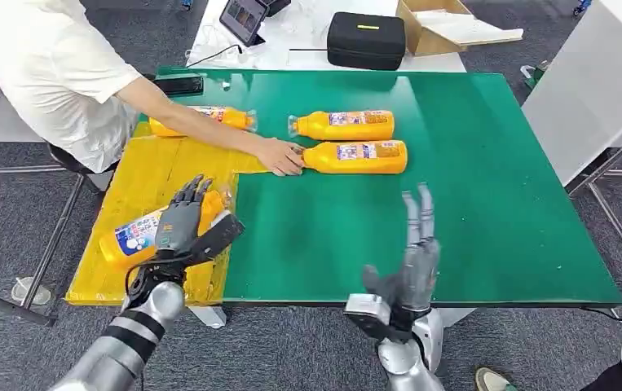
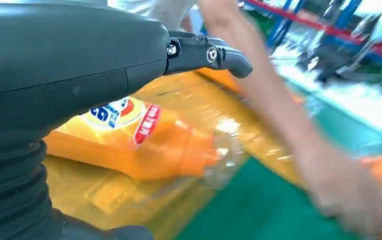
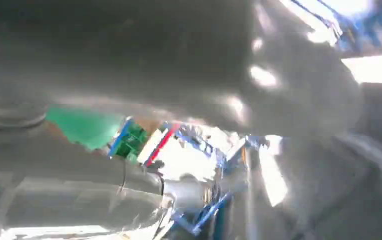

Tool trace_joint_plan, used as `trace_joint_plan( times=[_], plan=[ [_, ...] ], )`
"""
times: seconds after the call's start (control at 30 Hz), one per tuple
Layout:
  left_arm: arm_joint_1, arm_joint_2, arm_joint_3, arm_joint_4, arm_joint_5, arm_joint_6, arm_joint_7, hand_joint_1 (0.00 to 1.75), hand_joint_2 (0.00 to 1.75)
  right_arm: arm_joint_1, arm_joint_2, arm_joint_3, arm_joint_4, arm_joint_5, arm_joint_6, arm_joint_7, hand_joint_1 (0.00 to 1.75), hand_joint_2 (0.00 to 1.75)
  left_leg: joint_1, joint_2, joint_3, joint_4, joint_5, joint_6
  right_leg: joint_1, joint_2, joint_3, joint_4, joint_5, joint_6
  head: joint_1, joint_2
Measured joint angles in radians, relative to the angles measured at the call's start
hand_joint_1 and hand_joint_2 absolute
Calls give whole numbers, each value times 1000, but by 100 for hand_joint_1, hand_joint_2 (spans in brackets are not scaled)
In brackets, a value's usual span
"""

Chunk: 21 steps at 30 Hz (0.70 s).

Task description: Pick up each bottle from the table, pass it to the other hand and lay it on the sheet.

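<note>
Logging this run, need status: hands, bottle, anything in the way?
Left hand on a bottle over the yellow sheet. Right hand open, empty, raised over the table. Person's hand on the near bottle there.

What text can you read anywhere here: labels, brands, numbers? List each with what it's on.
None reads as words.
Bottle under the left hand: blue, white and red label, blurred in the left wrist view.
Two bottles on the green table, far and near: labels too small.
Bottle behind the person's arm: label too small.
Black case: yellow strip, no legible letters.
Tablet: screen unreadable.
</note>
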Motion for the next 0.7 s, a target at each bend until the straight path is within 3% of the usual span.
trace_joint_plan(
  times=[0.2,0.23,0.3,0.4,0.5,0.7],
  plan=[
    [149,-9,-81,-244,-98,111,-27,0,175,-91,-19,-112,184,200,-1,0,0,0,0,-1,-1,0,0,0,0,0,0,0,0,0,0,0],
    [159,-12,-96,-259,-119,140,-28,0,175,-108,-22,-132,216,218,-1,0,0,175,0,-1,-1,0,0,0,0,0,0,0,0,0,0,0],
    [173,-17,-113,-274,-122,167,-32,0,175,-136,-27,-157,263,263,-1,28,0,175,0,-1,0,0,0,0,0,0,0,0,0,1,0,0],
    [195,-39,-132,-276,-40,147,-69,0,175,-194,-55,-174,366,426,-2,209,0,175,0,-1,0,0,1,2,0,0,1,0,0,1,0,0],
    [226,-60,-160,-277,49,92,-104,0,175,-248,-101,-187,461,507,-2,316,0,175,0,-1,-1,0,1,2,0,0,1,0,1,1,0,0],
    [251,-86,-212,-276,109,73,-126,0,175,-364,-170,-187,650,518,27,394,0,175,-1,-1,-1,0,1,2,0,0,0,0,1,1,0,0]
  ],
)
